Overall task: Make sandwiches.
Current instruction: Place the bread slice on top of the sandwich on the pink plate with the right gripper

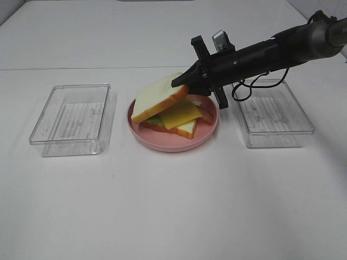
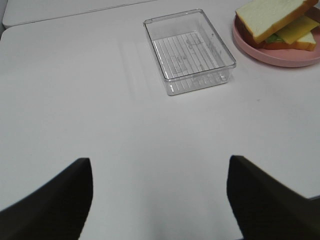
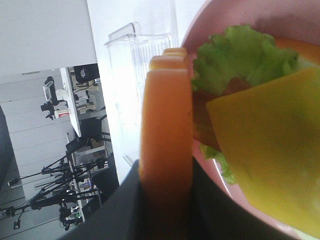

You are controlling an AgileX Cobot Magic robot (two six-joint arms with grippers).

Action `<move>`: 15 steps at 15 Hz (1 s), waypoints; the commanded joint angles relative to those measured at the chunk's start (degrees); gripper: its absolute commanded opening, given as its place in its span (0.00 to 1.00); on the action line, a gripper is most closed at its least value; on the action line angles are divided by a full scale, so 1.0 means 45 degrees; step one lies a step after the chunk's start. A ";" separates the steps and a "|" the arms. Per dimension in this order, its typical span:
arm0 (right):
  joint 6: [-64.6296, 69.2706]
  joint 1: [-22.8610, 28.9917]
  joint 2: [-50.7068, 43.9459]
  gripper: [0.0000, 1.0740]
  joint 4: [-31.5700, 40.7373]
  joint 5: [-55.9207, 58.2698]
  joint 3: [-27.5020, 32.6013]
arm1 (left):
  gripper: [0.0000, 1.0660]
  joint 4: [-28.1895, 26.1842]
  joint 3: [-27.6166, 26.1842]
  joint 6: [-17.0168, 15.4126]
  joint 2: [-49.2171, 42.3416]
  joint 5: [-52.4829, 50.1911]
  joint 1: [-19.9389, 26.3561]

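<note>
A pink plate (image 1: 173,143) in the middle of the table carries the sandwiches' parts: a bottom bread slice (image 1: 187,129), green lettuce (image 1: 156,121) and a yellow cheese slice (image 1: 180,114). My right gripper (image 1: 179,84) reaches in from the right, shut on the crust edge of a top bread slice (image 1: 157,97), which leans tilted over the stack. The right wrist view shows that orange crust (image 3: 167,125) pinched between the dark fingers (image 3: 125,205), with lettuce (image 3: 240,55) and cheese (image 3: 270,150) beside it. My left gripper (image 2: 160,200) hangs open over bare table, away from the plate (image 2: 280,55).
Two clear plastic trays flank the plate: one on the left (image 1: 70,142), one on the right (image 1: 274,142) under the right arm. The left wrist view shows the left tray (image 2: 200,82) ahead of the fingers. White table extends toward the front.
</note>
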 commanded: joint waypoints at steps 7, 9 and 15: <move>0.0649 -0.0013 -0.0929 0.66 -0.2445 -0.0904 0.0051 | 0.67 -0.0076 0.0000 -0.0076 -0.0102 -0.0051 -0.0025; 0.1451 -0.0013 -0.1248 0.72 -0.3782 -0.0968 0.0051 | 0.67 -0.0076 0.0000 -0.0076 -0.0102 -0.0051 -0.0025; 0.3196 -0.0013 -0.3234 0.73 -0.9613 -0.0497 0.0025 | 0.67 -0.0076 0.0000 -0.0076 -0.0102 -0.0051 -0.0025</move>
